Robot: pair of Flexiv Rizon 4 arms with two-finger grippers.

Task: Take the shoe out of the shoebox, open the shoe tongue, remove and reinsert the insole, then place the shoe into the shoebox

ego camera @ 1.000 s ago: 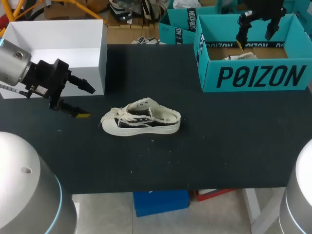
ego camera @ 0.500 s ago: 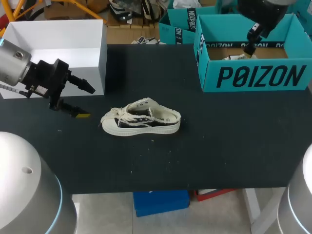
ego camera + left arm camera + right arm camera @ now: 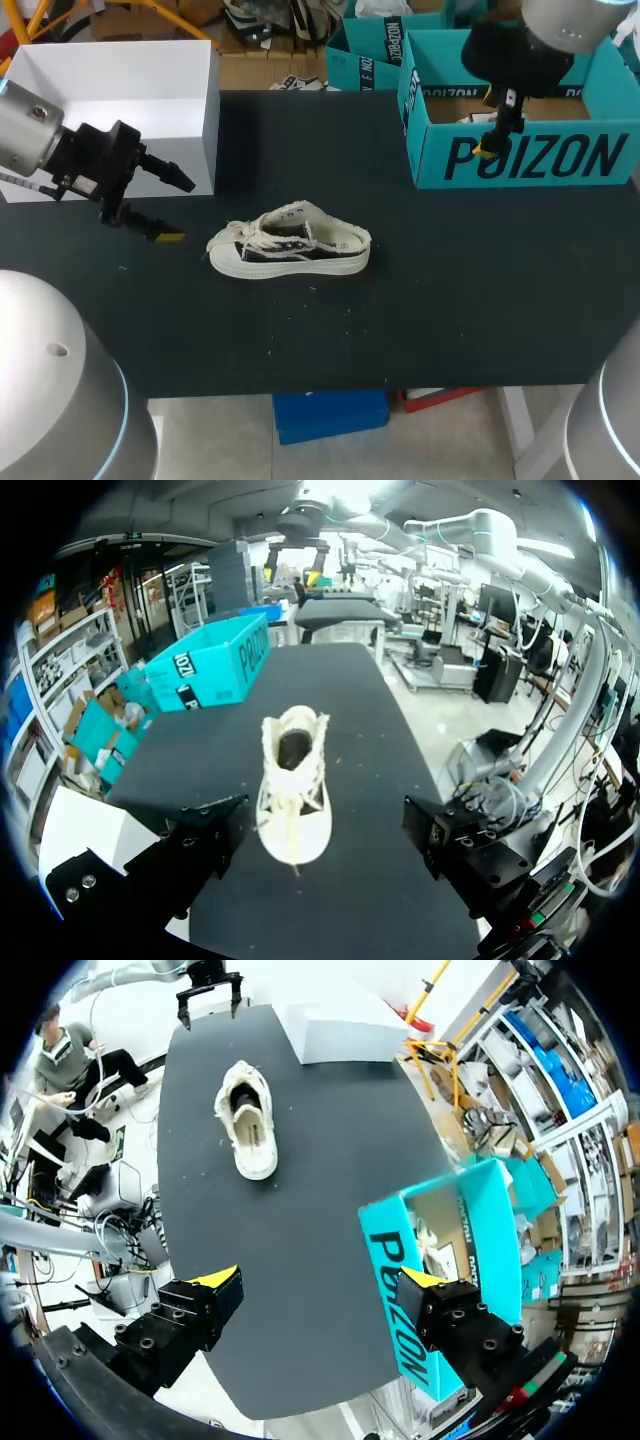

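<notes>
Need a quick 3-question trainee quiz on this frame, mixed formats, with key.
1. True or false: the shoe lies inside the teal shoebox.
2. What does the right gripper hold? A) the shoe B) an insole C) nothing
3. Fill in: the shoe's toe points toward the ___ gripper.
Key: 1 false, it lies on the table, apart from the box. 2 C, its fingers are apart with nothing between them. 3 left, the left gripper.
</notes>
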